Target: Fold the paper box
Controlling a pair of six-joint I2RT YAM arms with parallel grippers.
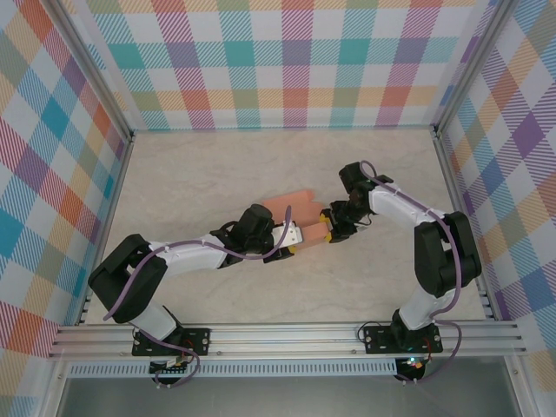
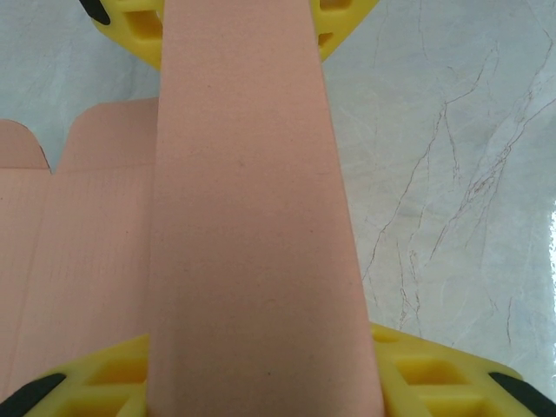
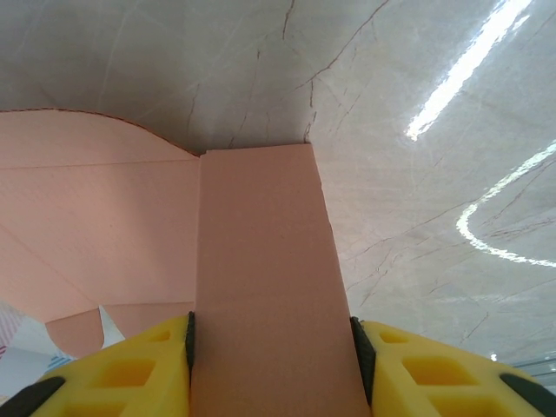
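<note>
Marble-look table (image 1: 217,295) within plaid walls (image 1: 295,61); left gripper (image 1: 298,235) is at the paper box (image 1: 291,205), and right gripper (image 1: 324,226) pinches it.

From above, most of the paper box (image 1: 300,201) lies under the two wrists. Where the left gripper (image 1: 297,236) and right gripper (image 1: 328,228) meet the card is a narrow strip of the box. In the left wrist view a panel of the box runs off the top and bottom edges and covers the inner faces of the left fingers (image 2: 434,378) — whether they clamp it cannot be told. In the right wrist view the bottom edge cuts off the right fingers (image 3: 434,373), and the box runs out at the left.
</note>
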